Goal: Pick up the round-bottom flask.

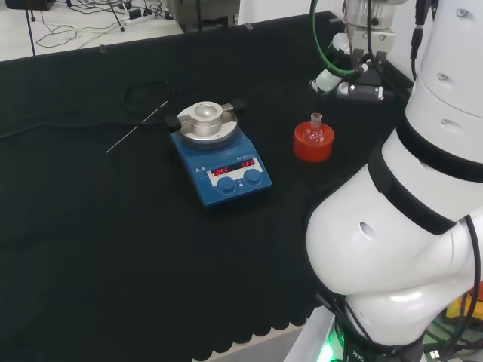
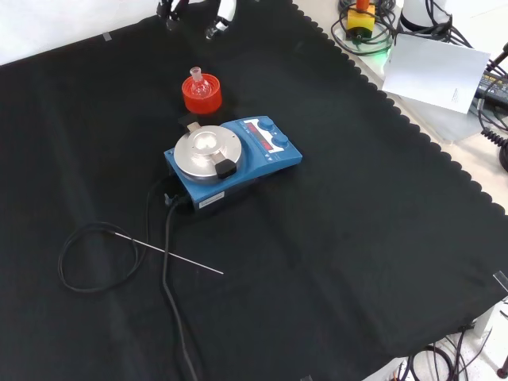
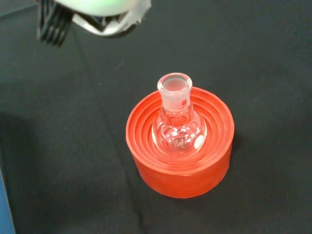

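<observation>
Closest to my wrist camera sits the round-bottom flask (image 3: 178,127), clear glass with a short frosted neck, upright in the ribbed hollow of its red stand (image 3: 180,161) on the black cloth (image 3: 273,58). There is small red print on the neck (too small for me to read). From the head view the hand (image 1: 349,75) hangs above and beyond the flask, well apart, touching nothing; whether its fingers are spread or curled I cannot tell. In the front view, the flask stands just behind the blue stirrer (image 2: 232,162) with its round metal plate; a thin metal rod (image 2: 171,254) lies nearer.
</observation>
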Tool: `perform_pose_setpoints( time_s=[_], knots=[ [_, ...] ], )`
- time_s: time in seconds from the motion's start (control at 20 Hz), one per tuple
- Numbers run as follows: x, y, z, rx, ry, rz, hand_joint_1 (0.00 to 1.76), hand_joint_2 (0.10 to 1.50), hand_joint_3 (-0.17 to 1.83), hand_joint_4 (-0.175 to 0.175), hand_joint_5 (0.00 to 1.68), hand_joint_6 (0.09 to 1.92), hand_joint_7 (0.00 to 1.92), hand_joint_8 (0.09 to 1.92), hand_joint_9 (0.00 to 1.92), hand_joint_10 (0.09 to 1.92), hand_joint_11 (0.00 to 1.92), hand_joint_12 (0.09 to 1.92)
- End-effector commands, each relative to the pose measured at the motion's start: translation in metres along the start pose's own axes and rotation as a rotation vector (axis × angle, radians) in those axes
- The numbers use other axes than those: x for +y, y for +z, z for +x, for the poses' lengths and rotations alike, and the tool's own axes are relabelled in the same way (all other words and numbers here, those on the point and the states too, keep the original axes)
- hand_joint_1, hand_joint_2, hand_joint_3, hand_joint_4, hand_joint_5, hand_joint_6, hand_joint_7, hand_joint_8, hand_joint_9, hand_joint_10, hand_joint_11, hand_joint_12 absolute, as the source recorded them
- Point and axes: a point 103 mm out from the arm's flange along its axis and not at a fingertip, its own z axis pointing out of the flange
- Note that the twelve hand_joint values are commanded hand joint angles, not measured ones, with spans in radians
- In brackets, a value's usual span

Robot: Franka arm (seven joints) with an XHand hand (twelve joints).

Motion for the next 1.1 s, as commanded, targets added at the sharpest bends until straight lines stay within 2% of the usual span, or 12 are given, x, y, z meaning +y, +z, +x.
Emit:
perform_pose_setpoints(
  time_s=[0.05,0.7,1.1],
  knots=[
    [0.02,0.031,-0.003,-0.008,0.009,0.034,0.92,0.61,0.65,-0.029,0.65,0.34,0.14,0.63,0.32,0.7,0.05,1.4],
    [0.027,0.06,-0.014,-0.003,0.006,0.059,0.92,0.6,0.67,-0.033,0.65,0.5,0.19,0.65,0.36,0.7,0.08,1.4],
    [0.031,0.074,-0.019,0.008,0.01,0.086,0.92,0.6,0.67,-0.034,0.65,0.52,0.2,0.65,0.37,0.69,0.09,1.4]
  ],
)
